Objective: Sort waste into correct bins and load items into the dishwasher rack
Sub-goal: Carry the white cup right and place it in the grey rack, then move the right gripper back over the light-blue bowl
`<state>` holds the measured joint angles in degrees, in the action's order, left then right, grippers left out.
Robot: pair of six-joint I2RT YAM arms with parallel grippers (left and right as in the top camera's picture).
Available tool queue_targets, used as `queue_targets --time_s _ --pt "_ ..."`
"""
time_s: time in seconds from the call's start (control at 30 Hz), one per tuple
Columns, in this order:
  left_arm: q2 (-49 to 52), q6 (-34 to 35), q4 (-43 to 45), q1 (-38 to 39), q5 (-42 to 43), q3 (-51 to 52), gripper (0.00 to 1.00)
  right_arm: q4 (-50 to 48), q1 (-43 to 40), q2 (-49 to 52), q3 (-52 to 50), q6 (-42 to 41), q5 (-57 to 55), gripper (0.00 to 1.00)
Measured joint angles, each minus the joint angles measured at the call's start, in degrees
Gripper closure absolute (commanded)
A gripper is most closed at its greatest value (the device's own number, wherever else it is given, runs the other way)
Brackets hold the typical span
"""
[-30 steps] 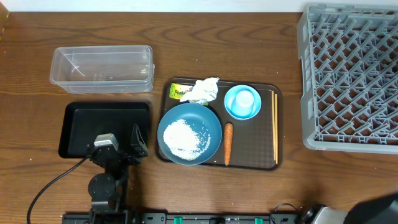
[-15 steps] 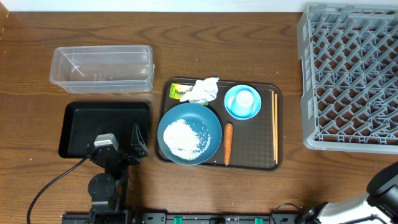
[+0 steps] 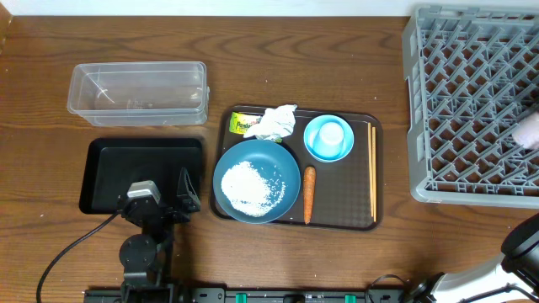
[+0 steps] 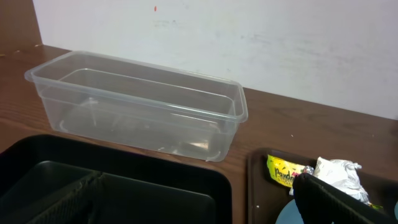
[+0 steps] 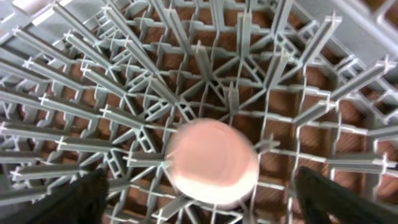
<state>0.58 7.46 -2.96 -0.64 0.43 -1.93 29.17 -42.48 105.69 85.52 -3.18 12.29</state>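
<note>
Over the grey dishwasher rack point(image 5: 205, 62) my right gripper point(image 5: 205, 190) is open. A blurred pinkish-white round cup-like thing point(image 5: 211, 162) lies loose on the grid between its fingers. My left gripper point(image 4: 196, 205) is open and empty over the black bin tray point(image 3: 109, 160), beside the clear tub point(image 3: 137, 93). On the brown tray point(image 3: 345, 202) are a dark-blue plate point(image 3: 286, 168) with rice point(image 3: 251, 183), a light-blue bowl point(image 3: 313, 143), a carrot point(image 3: 309, 194), chopsticks point(image 3: 373, 172), a napkin point(image 3: 276, 122) and a yellow-green wrapper point(image 3: 243, 124).
The rack point(image 3: 413, 109) fills the right side of the wooden table. Part of my right arm point(image 3: 522, 248) shows at the bottom right corner. The left arm's cable point(image 3: 67, 248) trails along the front edge.
The right arm has risen at the bottom right corner. A pinkish blur has appeared at the rack's right edge. The left arm and the tray's things have not moved.
</note>
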Motion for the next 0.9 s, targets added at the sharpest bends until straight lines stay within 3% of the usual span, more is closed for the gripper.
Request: queue_targets --time_s 0.3,0.47,0.7,0.8,0.9 --pt "0.02 0.00 0.00 0.00 0.00 0.00 0.02 0.07 0.46 -2.34 0.02 -2.25 6.01 0.01" --pt "0.02 0.00 0.00 0.00 0.00 0.00 0.02 -0.44 3.85 -10.43 0.07 -3.80 20.52 0.01" --pt "0.00 -0.02 0.00 0.00 0.00 0.00 0.02 0.17 17.29 -17.77 1.99 -5.57 41.44 0.01" --pt "0.02 -0.02 0.02 0.00 -0.02 -0.02 0.02 6.71 26.21 -17.25 2.03 -5.95 38.58 0.01" --pt "0.00 0.00 0.02 0.00 -0.02 0.00 0.02 12.20 35.28 -16.22 1.84 -6.47 28.35 0.01"
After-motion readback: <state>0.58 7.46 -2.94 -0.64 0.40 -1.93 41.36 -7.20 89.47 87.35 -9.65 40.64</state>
